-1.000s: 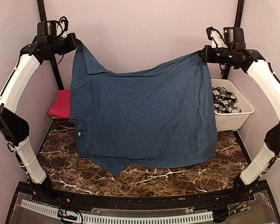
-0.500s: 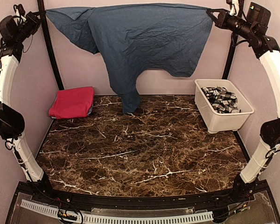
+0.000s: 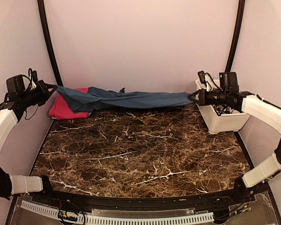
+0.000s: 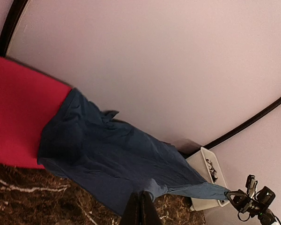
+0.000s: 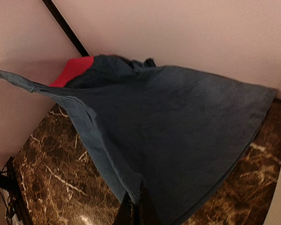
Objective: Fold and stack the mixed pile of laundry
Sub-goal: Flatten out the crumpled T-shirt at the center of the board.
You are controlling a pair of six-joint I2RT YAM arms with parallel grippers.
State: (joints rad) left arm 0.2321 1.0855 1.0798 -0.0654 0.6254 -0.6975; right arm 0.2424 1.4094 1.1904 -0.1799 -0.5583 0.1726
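- Across the back of the dark brown marble-look worktop (image 3: 145, 154), the dark navy-blue soft cloth shirt (image 3: 131, 100) is hanging low, stretched between both arms. It is sagging slightly mid-span and spreading into a wide panel.
- Its left part is draping over the folded magenta-pink cloth garment (image 3: 61, 110) in the far-left corner. I cannot tell whether the lowest fold is touching the worktop.
- The left arm's fingers (image 3: 50, 88) are pinching tight on one edge of the shirt. The left wrist view is showing the tips together with cloth running into them.
- The right arm's fingers (image 3: 193, 97) are clamping tight on the opposite edge, just beside the white rectangular plastic tub (image 3: 225, 123). The right wrist view is showing the cloth fanning out wide from that pinch.
- Handling, judging by the wrinkles and drape:
  - The cloth is looking thin, light and fully limp, with no stiffness.
  - It is staying mostly flat under tension.
  - It is not fragile.
  - A thin edge like this is probably prone to sliding out of a narrow pinch if tugged hard.
- Where to hold:
  - Two edge or corner points well apart are working best, so the panel spreads.
  - Both current grips are sitting on edges, but I cannot tell whether they are at hem or shoulder.
  - A grip mid-panel would likely just be gathering a wad.
- Risk: the navy cloth is lying on the pink garment, so dragging it sideways is likely to pull that fold apart.
- The tub contents are mostly hiding behind the right arm.
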